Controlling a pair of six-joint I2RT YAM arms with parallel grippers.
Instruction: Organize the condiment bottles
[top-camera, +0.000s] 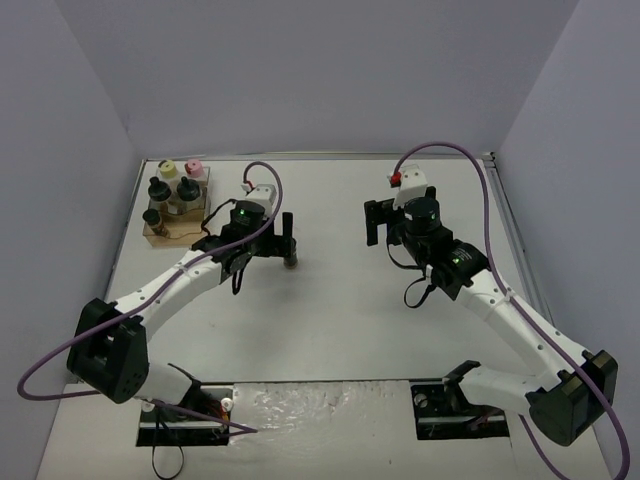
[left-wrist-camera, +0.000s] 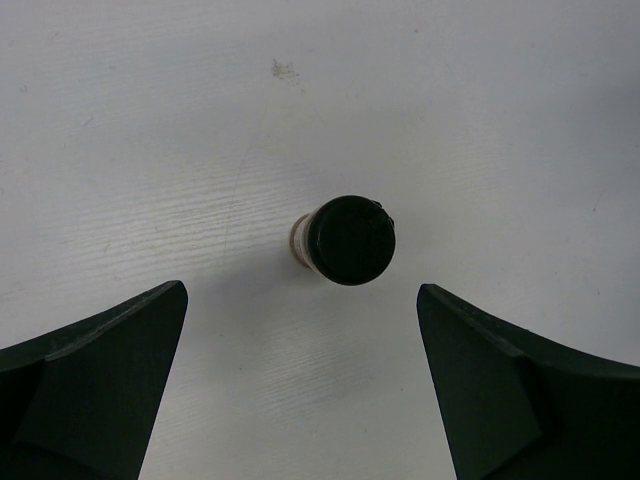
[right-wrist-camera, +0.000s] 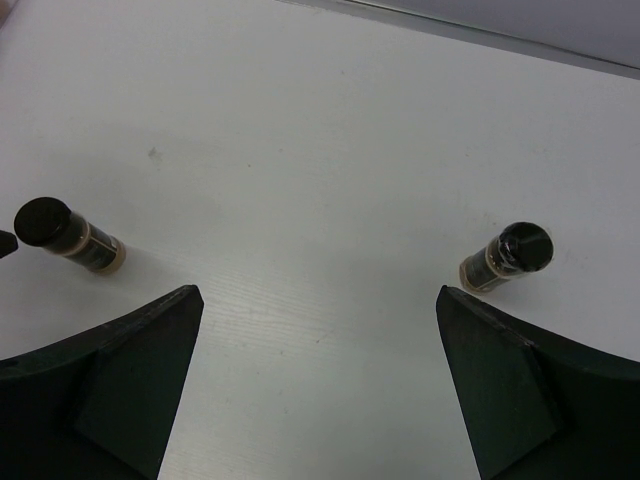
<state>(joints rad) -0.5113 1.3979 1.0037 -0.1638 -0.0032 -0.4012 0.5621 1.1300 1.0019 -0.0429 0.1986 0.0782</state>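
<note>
Several condiment bottles stand in the wooden rack (top-camera: 160, 235) at the back left: a yellow-capped one (top-camera: 166, 168), a pink-capped one (top-camera: 194, 166) and black-capped ones (top-camera: 187, 189). Another black-capped bottle (left-wrist-camera: 350, 240) stands upright on the table just ahead of my open left gripper (left-wrist-camera: 301, 292), apart from both fingers. The top view shows this bottle (top-camera: 291, 262) under the left gripper (top-camera: 284, 245). My right gripper (right-wrist-camera: 318, 292) is open over bare table. One black-capped bottle (right-wrist-camera: 510, 255) stands off its right finger. The left arm's bottle (right-wrist-camera: 62, 236) shows far left.
The table's back edge (right-wrist-camera: 480, 35) runs across the top of the right wrist view. Purple cables (top-camera: 470, 160) loop over both arms. Grey walls close in the white table (top-camera: 330, 320) on three sides.
</note>
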